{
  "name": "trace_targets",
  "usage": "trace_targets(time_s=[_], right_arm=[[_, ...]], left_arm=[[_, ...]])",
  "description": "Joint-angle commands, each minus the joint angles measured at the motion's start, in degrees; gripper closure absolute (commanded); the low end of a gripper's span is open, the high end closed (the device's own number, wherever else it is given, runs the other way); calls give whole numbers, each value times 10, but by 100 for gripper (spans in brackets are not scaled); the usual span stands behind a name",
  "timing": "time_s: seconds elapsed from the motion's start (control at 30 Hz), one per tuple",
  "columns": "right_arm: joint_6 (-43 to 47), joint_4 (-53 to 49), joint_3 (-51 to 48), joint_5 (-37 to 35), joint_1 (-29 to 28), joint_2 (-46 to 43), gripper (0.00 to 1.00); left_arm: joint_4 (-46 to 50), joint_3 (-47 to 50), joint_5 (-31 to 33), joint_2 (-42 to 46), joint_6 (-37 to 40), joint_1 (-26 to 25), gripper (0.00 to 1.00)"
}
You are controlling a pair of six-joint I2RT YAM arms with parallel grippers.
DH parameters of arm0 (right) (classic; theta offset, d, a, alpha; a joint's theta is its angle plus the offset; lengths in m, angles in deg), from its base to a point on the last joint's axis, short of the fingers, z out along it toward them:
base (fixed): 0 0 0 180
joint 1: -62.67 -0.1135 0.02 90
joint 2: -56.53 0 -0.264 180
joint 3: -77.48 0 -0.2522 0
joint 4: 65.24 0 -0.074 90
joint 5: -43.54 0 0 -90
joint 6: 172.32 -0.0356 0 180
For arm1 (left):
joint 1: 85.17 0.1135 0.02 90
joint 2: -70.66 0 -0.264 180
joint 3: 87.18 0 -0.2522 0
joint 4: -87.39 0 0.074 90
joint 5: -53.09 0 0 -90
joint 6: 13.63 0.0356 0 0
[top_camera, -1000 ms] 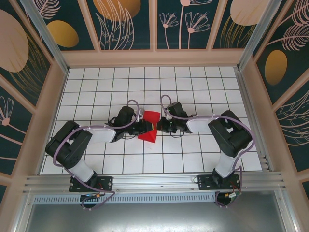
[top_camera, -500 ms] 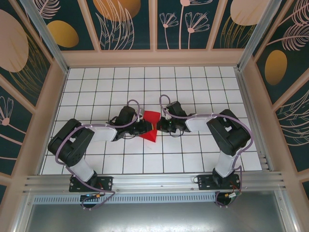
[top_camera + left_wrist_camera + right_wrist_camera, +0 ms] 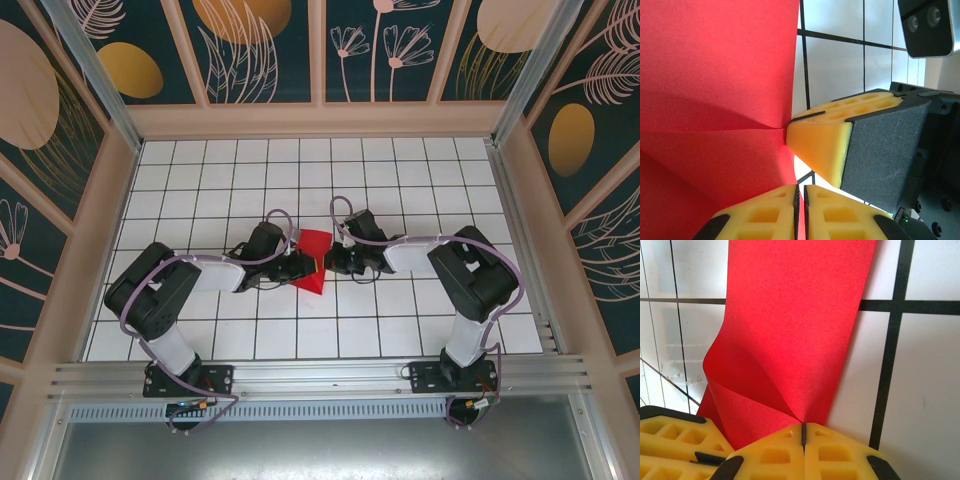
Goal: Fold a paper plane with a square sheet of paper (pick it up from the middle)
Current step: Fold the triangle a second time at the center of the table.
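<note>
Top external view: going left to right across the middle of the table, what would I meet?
Left arm → left end effector → red sheet of paper → right end effector → right arm.

square sheet of paper (image 3: 312, 262): bright red, partly folded, not flat. sits mid table (image 3: 200, 180), wide end far, tapering to a point at the near end. creases converge at one spot on its right edge, surface bowed.

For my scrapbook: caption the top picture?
The right gripper pinches the red paper over the grid table.
</note>
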Motion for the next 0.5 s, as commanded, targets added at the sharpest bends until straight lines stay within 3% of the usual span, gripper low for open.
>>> trace_targets(time_s=[0.0,0.47], right_arm=[[10,-10,12,-6,-3,8,97],[11,-15,14,-12,-3,8,98]], left_arm=[[-4,-8,3,-5,-2,-4,85],[-7,-4,5,-24,-5,-4,85]])
